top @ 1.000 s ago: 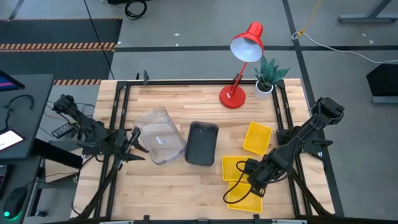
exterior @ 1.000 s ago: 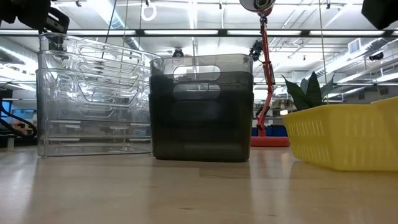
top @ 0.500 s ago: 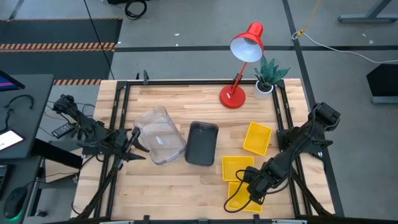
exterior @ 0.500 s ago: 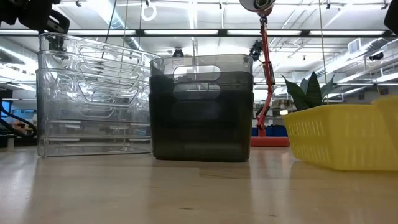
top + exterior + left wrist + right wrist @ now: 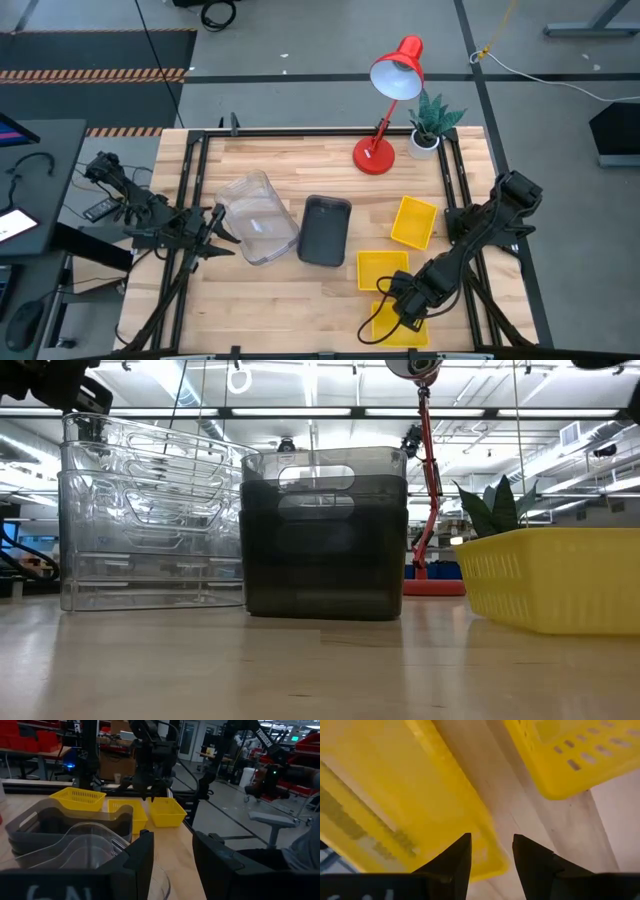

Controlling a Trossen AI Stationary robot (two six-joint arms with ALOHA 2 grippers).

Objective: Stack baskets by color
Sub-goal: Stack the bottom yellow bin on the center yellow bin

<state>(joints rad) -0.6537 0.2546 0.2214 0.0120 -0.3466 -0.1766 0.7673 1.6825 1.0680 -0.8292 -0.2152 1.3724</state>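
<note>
Right gripper [image 5: 392, 296] low at the table's near right, over the nearest yellow basket [image 5: 400, 322]; jaws parted, straddling that basket's rim, not visibly clamped on it; a second yellow basket [image 5: 381, 269] lies just beyond, a third [image 5: 413, 221] farther back, angled; right arm is clearly the nearer one. Left gripper [image 5: 216, 225] waits beside the clear baskets [image 5: 256, 218], jaws parted, empty; dark grey baskets [image 5: 325, 230] between the clear and yellow ones.

We see three bright yellow baskets [image 5: 413, 222] with slotted walls, dark grey baskets [image 5: 325, 230], and clear see-through baskets [image 5: 255, 218]. The table [image 5: 290, 170] is pale striped wood. The lamp [image 5: 390, 100] is red; the plant [image 5: 432, 118] is green in a white pot.
</note>
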